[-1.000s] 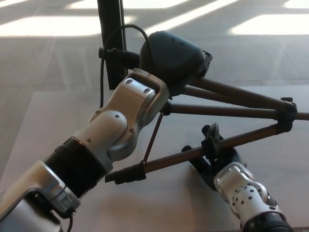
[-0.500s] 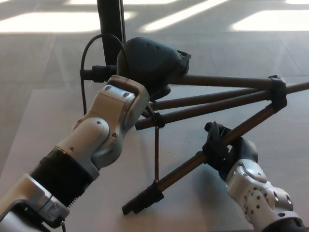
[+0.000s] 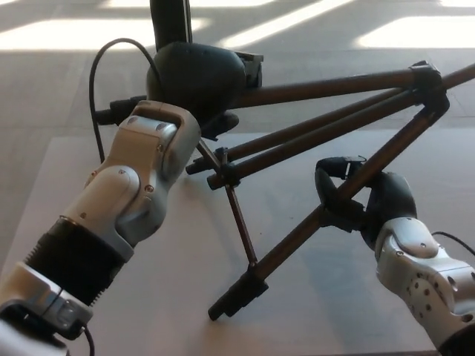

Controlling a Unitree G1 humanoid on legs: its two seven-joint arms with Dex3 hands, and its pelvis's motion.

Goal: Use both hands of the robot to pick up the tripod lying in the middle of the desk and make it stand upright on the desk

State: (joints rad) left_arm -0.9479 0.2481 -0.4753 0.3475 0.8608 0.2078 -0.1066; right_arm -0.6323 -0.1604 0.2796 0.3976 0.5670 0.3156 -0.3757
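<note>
The dark tripod [image 3: 319, 130] is lifted off the grey desk [image 3: 185, 282], its legs fanned apart and pointing left and down. My left hand [image 3: 197, 81] is shut on one leg near its foot, at the upper left. Another leg slants down to a black foot [image 3: 237, 295] close to the desk. My right hand [image 3: 356, 200] is shut on that leg at its middle, fingers wrapped round it. A thin brace [image 3: 237, 219] links this leg to the centre. The leg collars [image 3: 429, 81] are at the far right.
A black vertical post [image 3: 171, 26] stands behind the desk at the top, with a black cable [image 3: 100, 81] looping beside it. Sunlit floor lies beyond the desk's far edge.
The tripod has swung: the leg end in my left hand went left and the hub at the right rose, one leg dropping steeper toward the desk. My right hand moved up with that leg.
</note>
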